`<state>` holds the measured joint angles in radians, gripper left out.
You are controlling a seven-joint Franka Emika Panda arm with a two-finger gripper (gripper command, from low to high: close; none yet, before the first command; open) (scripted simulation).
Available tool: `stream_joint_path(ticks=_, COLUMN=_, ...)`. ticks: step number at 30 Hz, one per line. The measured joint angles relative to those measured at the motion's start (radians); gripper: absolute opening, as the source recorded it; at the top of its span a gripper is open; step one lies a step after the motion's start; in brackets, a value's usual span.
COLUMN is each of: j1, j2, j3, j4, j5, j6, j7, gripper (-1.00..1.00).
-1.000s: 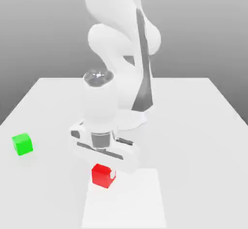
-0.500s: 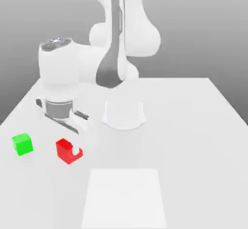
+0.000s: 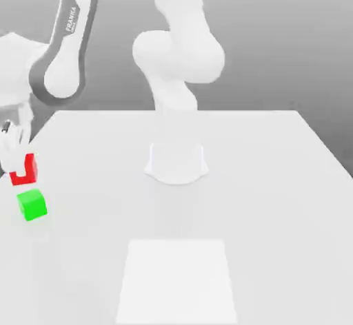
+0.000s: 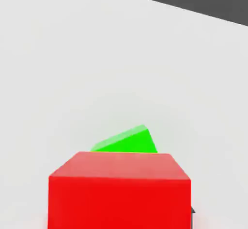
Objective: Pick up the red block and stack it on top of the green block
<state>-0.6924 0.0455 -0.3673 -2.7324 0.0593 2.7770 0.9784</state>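
Red block (image 3: 25, 170) is carried clear of the table (image 3: 262, 179), clenched between the fingers of the gripper (image 3: 18, 167) at the exterior view's far left; it hangs just above the green block (image 3: 32, 204), apart from it and not yet set down; in the hand view the red block (image 4: 119, 190) is seen close up with the green block (image 4: 127, 141) partly hidden behind it. Green block rests on the table near its edge on the exterior view's left; its place is unchanged from the earlier frames. A second ago the red block was held well to the right of the green block, low over the pale square patch (image 3: 176, 281); half a second ago it was near the green block's right side; it has since been brought over it.
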Motion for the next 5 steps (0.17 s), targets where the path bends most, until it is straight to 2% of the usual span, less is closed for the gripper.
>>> stream_joint_path(ticks=2, j1=-0.013, j2=0.064, j3=0.028, j4=0.003, j5=0.069, j6=0.056, j7=-0.049, gripper=-1.00)
stream_joint_path(ticks=3, j1=-0.022, j2=0.088, j3=0.042, j4=0.004, j5=0.096, j6=0.076, j7=-0.068, gripper=1.00)
stream_joint_path(ticks=5, j1=-0.022, j2=0.088, j3=0.042, j4=0.004, j5=0.096, j6=0.076, j7=-0.068, gripper=1.00)
